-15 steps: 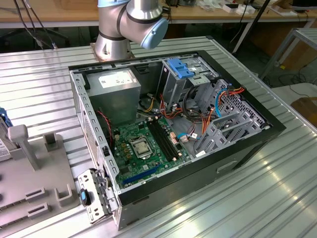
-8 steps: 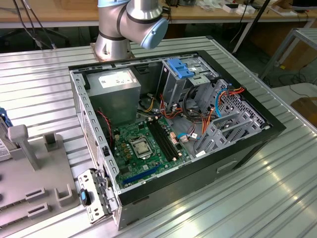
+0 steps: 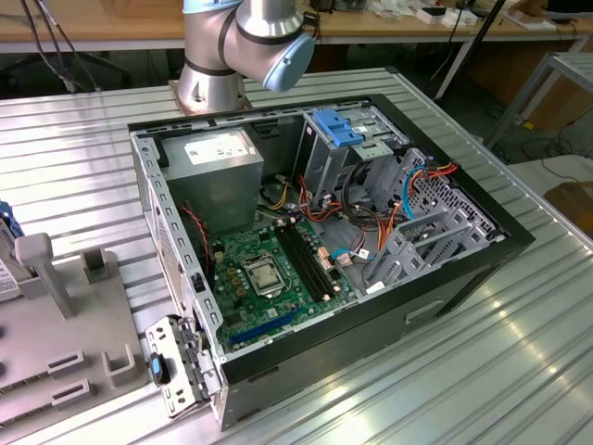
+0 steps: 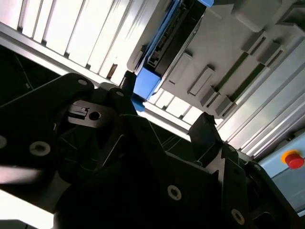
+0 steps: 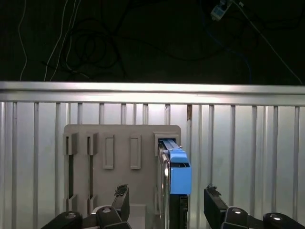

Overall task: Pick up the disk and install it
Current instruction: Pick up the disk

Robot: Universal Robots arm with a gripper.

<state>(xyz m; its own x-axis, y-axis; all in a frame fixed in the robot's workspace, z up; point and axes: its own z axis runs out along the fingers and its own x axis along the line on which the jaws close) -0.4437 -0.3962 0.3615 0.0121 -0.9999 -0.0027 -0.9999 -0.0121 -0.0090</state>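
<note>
The disk [image 5: 175,177] stands on edge in a slot of a grey holder block [image 5: 121,138], its bright blue carrier frame towards the camera and its dark body behind. In the second wrist view the disk [image 4: 164,40] shows the same blue edging along a dark body. My gripper [image 5: 167,202] is open. Its two black fingers [image 5: 121,198] straddle the disk, one on each side, with a gap between each finger and the disk. In the second wrist view the gripper [image 4: 166,104] is close over the blue end of the frame.
An open computer case [image 3: 463,278] lies on the ribbed aluminium table [image 3: 519,371], with a green motherboard [image 3: 269,273] and a grey drive cage with a blue latch [image 3: 335,128]. The grey holder block [image 3: 56,315] sits at the exterior view's left. A red button [image 4: 293,159] is beside the table.
</note>
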